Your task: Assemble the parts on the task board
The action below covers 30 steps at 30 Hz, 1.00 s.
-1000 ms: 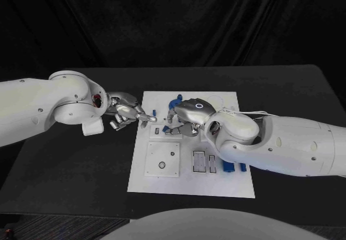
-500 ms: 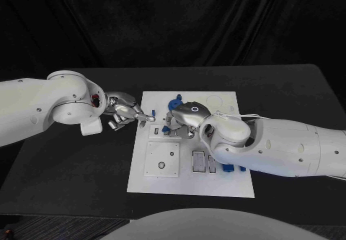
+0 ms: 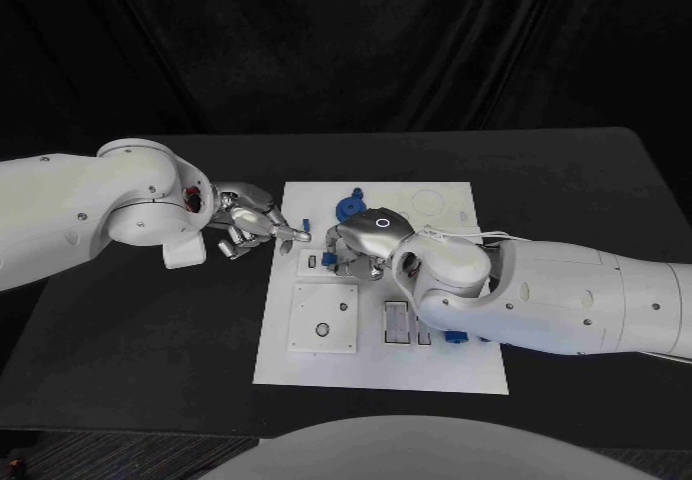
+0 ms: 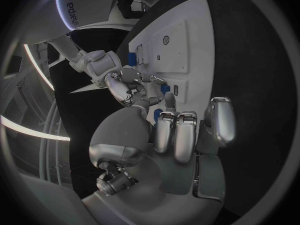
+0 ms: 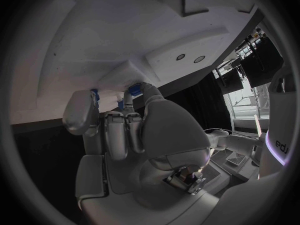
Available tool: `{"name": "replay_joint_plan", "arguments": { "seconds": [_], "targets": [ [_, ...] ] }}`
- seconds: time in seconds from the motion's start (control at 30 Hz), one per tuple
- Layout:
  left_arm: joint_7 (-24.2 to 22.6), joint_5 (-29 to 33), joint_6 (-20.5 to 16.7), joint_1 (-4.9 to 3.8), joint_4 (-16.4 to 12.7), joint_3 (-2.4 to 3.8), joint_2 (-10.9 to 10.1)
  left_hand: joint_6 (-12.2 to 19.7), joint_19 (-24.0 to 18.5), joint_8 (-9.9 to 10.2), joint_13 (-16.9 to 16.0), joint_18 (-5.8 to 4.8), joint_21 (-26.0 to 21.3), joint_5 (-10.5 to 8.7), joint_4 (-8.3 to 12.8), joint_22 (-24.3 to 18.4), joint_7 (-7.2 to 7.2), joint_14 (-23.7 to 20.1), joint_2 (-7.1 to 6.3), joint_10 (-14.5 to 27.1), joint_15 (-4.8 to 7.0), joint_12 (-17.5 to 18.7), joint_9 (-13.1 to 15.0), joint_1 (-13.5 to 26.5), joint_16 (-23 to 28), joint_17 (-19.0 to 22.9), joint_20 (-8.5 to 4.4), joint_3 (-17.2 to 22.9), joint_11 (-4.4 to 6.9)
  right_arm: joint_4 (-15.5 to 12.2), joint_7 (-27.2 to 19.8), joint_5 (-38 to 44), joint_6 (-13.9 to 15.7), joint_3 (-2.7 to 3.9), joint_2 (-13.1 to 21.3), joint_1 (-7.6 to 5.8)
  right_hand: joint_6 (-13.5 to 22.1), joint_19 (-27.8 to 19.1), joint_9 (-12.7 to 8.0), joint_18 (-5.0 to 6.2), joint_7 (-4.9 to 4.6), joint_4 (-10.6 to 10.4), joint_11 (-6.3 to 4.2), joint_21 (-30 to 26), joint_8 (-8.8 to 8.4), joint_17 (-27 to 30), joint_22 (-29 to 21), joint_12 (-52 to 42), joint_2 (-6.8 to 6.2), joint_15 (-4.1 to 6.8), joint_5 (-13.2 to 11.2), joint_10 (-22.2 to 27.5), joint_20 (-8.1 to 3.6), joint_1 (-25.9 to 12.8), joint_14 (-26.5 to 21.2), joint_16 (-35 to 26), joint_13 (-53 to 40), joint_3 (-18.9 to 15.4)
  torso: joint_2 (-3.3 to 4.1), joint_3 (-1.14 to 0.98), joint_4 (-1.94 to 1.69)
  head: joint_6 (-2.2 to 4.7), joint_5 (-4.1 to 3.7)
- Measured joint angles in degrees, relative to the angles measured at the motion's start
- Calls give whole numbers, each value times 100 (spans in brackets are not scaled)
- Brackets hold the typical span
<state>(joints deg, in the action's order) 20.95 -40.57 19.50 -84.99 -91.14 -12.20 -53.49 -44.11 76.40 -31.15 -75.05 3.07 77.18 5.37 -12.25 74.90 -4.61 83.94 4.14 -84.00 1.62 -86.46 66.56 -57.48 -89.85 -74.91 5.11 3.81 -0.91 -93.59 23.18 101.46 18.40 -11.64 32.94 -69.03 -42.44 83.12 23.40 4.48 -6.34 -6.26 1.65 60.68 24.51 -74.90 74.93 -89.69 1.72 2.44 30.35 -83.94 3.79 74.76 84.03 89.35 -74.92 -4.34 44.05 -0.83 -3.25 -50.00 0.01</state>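
Observation:
The white task board (image 3: 433, 365) lies in the middle of the black table. My right hand (image 3: 368, 238) is low over the board's upper left part, its fingers curled round a small blue part (image 3: 329, 261) standing on the board. The right wrist view has the right hand (image 5: 128, 130) with blue part pieces (image 5: 133, 90) at its fingertips against the board (image 5: 125, 30). My left hand (image 3: 253, 228) holds nothing, its fingertips at the board's left edge. In the left wrist view, the left hand (image 4: 178, 140) is nearer the camera than the right hand (image 4: 128, 87). A round blue part (image 3: 346, 209) sits beyond the right hand.
A square white block (image 3: 325, 318) with a hole and two slotted pieces (image 3: 400, 323) sit on the board's near half. More blue parts (image 3: 456, 336) lie by the right arm. Circular recesses (image 3: 433, 203) mark the board's far right corner.
My right hand has moved only slightly left and down over the board, and its arm still covers part of the board's right side. The left hand has barely moved.

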Motion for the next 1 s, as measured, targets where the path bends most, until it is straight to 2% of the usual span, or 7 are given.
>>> {"name": "replay_joint_plan", "arguments": {
  "seconds": [0.13, 0.27, 0.47, 0.53, 0.8, 0.9, 1.0],
  "targets": [
    [-2, 1, 11, 0, 25, 0, 17, 0, 0, 0, 0, 0, 0, 24, 0, 0, 0, 0, 0, 0, 0, 0, 0, 0, 0, 0, 0, 0, 0, 20, -29, 17, 6, 5, -8, 6, -85, -20, 32, 0, 5, 168, 0, -33, 0, 0, 0, 0, -52, 0, 360, 0, -20, 220, 0, 0, 1, 317, -3, 0, -1, 0, 17],
    [-4, 2, 23, 0, 43, 0, 35, 0, 0, 0, 0, 0, -29, 24, 0, 0, 0, 0, 23, 0, 0, 0, 0, -23, 0, 0, 0, 0, 0, 22, -84, 26, 18, 5, -9, 13, -175, -20, 35, 0, -1, 294, 0, -33, -25, 0, -1, 0, -93, 0, 358, 0, -20, 269, 0, 0, 1, 758, -3, 0, 0, 0, 23],
    [-8, 3, 41, 0, 57, -1, 55, 22, -53, 0, 0, 3, -67, 46, 16, 0, -19, 0, 38, 0, 0, 44, -14, -79, 0, 0, -10, -16, 0, 31, -191, 28, 73, 2, 9, 23, -298, -20, 40, -1, -37, 473, 0, -30, -67, 0, -1, 0, -274, 0, 446, 0, -20, 173, 0, 0, 1, 1394, -2, -3, 4, -1, 31],
    [-9, 4, 44, 0, 63, -1, 58, 66, -66, 0, 0, 91, -91, 68, 16, 0, -25, 0, 64, 0, 0, 66, -42, -112, 0, 0, 3, -16, 0, 33, -233, 28, 102, 0, 21, 24, -304, -14, 40, 0, -43, 516, -4, 13, -26, 0, -1, 0, -332, 0, 446, -4, -26, 114, 0, 0, 1, 1545, -2, -5, 5, -1, 31],
    [-46, 5, 45, 1, 72, -1, 65, 123, -135, 93, 0, 92, -178, 159, 20, 0, -41, 22, 108, 31, -21, 111, -238, -262, 0, 0, 32, -68, -29, 12, -390, 6, 291, -14, 118, 37, -364, 1, 41, 0, -60, 564, -43, 102, 6, 0, -1, 0, -393, 0, 393, 0, -41, 55, 0, 0, 1, 1731, 1, -7, 6, -1, 28],
    [-76, 5, 39, 1, 68, -1, 61, 123, -176, 115, 0, 91, -221, 202, 40, 0, -41, 2, 112, 57, -41, 160, -285, -335, 0, 0, 32, -86, -53, -54, -432, -18, 373, -23, 197, 45, -404, 21, 44, 0, -21, 570, -43, 126, 19, 0, -1, 0, -425, 0, 354, 0, -61, 22, 0, 0, 1, 1756, 1, -7, 5, -1, 42],
    [-114, 6, 34, 2, 61, -1, 50, 171, -239, 177, 0, 91, -290, 237, 82, 0, -89, 2, 101, 207, -41, 272, -348, -437, 66, 0, 51, -96, -81, -158, -470, -60, 474, -24, 302, 48, -414, 21, 235, 0, -10, 547, -43, 126, 20, 0, -1, 0, -467, 12, 326, 0, -61, -22, -12, 29, 1, 1779, 0, -7, 5, -1, 57]
  ]
}}
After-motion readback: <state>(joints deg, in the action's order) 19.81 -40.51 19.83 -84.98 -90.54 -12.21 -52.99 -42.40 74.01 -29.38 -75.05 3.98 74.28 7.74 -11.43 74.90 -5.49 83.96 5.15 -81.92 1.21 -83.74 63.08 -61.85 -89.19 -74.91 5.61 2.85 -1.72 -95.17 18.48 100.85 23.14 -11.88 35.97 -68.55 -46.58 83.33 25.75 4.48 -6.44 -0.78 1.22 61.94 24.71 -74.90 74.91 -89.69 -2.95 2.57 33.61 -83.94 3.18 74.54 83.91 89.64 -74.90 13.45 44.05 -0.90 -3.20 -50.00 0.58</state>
